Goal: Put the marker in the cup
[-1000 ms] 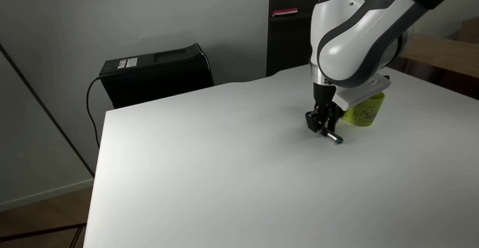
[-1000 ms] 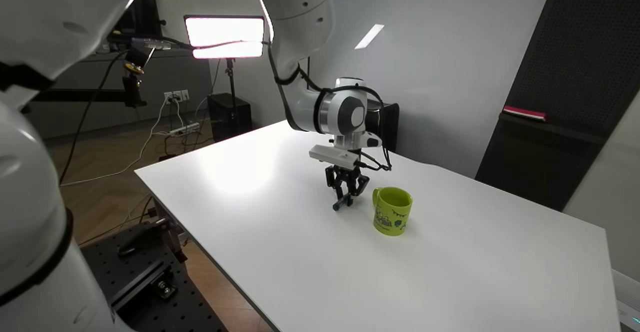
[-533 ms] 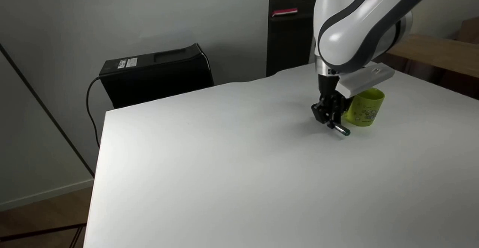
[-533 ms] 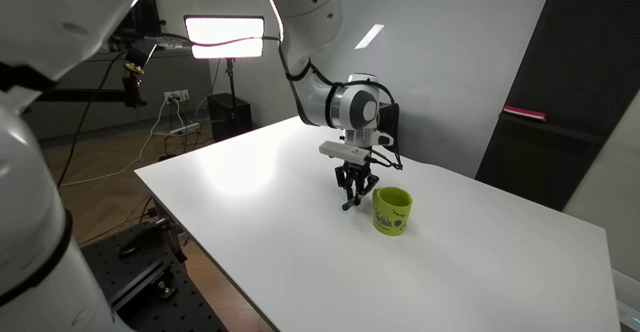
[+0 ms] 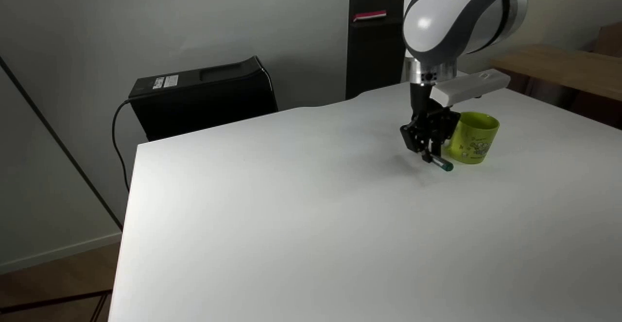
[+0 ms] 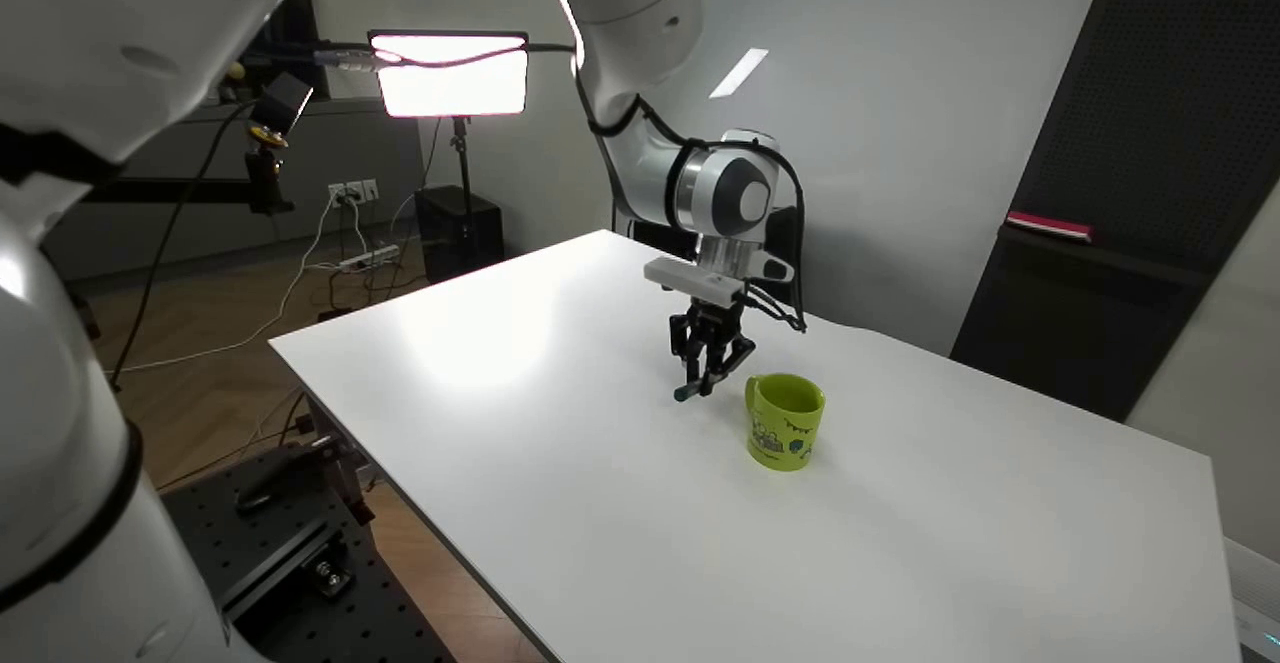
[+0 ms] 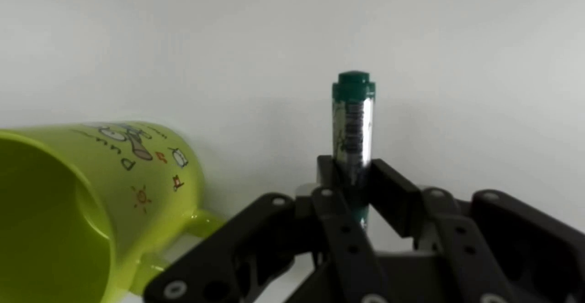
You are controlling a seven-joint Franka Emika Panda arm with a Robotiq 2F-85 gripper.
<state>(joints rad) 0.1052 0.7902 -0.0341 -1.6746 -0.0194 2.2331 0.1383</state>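
The marker (image 5: 443, 163) has green ends and a silver barrel. It also shows in an exterior view (image 6: 687, 392) and the wrist view (image 7: 353, 129). My gripper (image 5: 432, 156) is shut on the marker's middle part, seen between the fingers in the wrist view (image 7: 351, 172). The marker lies roughly level and appears slightly above the table. The yellow-green cup (image 5: 474, 140) stands upright close beside the gripper, its opening up and its handle on the gripper's side. The cup also shows in an exterior view (image 6: 783, 433) and at the left of the wrist view (image 7: 151, 175). The marker is outside the cup.
Marker and cup are over a white table (image 5: 272, 225). A black box-like device (image 5: 204, 98) stands behind the table edge. A bright lamp panel (image 6: 450, 73) stands beyond the table. A dark cabinet (image 6: 1100, 193) stands at the back.
My gripper has moved a little toward the cup and risen, carrying the marker, which it has just gripped. The cup has not moved.
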